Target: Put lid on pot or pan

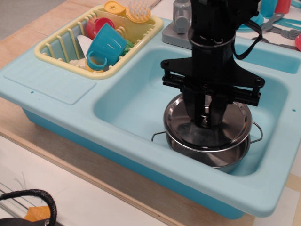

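The round shiny steel lid [183, 127] hangs level just above the steel pan [221, 157], nearly centred over it, its rim close to the pan's rim. My black gripper [208, 123] comes down from above and is shut on the lid's central knob, which the fingers hide. The pan sits at the front right of the light blue sink basin [131, 101]. Its wire loop handles show at the left [157, 136] and right [257, 129].
A yellow dish rack [70, 52] with a teal cup [106, 47] and other dishes stands at the back left. A grey tap [181, 21] stands behind the basin. Plates and cutlery lie at the back right [277, 23]. The sink's rim surrounds the pan closely at front and right.
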Available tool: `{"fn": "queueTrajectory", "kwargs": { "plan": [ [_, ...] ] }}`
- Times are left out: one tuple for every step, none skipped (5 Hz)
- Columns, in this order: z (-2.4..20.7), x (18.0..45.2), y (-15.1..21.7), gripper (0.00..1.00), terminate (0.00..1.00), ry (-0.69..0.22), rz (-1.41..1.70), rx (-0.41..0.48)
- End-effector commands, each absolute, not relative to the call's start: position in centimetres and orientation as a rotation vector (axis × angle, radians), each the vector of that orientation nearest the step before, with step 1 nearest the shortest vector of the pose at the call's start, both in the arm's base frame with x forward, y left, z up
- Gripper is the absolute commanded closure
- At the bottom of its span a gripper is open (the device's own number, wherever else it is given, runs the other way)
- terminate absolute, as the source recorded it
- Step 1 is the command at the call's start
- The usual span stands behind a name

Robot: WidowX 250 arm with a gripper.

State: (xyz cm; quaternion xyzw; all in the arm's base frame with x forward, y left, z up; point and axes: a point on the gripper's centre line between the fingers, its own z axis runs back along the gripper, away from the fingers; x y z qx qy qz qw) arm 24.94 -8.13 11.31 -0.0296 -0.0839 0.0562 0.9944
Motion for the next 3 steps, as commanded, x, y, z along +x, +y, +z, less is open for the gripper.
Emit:
{"fn": "queueTrajectory", "kwargs": {
  "plan": [
    [10.96, 25.63, -8.68, 1.00, 0.00, -0.173, 0.086, -0.071],
    [10.77, 25.44, -8.63, 0.00, 0.00, -0.167, 0.086, -0.073],
    [10.38, 25.46, -8.63, 0.00, 1.00, -0.158, 0.071, -0.090]
  ]
}}
